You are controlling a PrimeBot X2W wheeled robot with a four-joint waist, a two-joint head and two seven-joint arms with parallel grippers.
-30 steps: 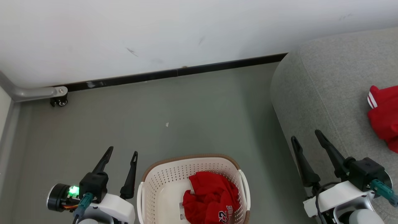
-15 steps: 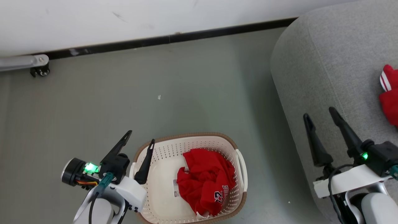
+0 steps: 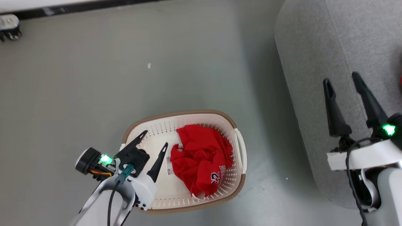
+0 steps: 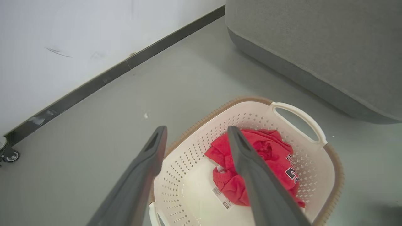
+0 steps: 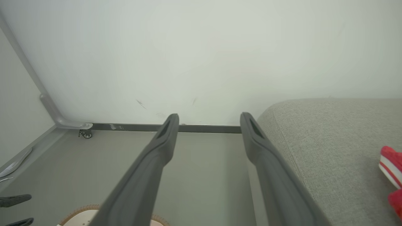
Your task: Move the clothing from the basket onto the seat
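The cream basket [image 3: 176,112] with a brown rim stands on the grey floor, left of the seat [image 3: 314,62]. Crumpled red clothing [image 3: 201,157] with printed numbers lies in its right half. My left gripper [image 3: 155,138] hangs open over the basket's left part, just left of the clothing, with nothing between its fingers. From the left wrist, the gripper [image 4: 197,128] points forward and slightly down, toward the basket's far rim. My right gripper [image 3: 340,78] is open and empty above the seat's edge. Another red garment with white stripes [image 5: 391,169] lies on the seat [image 5: 329,141], to the right of the right gripper [image 5: 209,115].
A white wall with a dark baseboard [image 4: 94,83] runs behind the floor. A caster of a grey metal frame [image 3: 8,29] sits at the far left. A small white scrap [image 3: 149,65] lies on the floor beyond the basket.
The head camera has tilted down, so the whole picture has shifted. My left gripper has moved from beside the basket to over its left part. Both grippers stay open.
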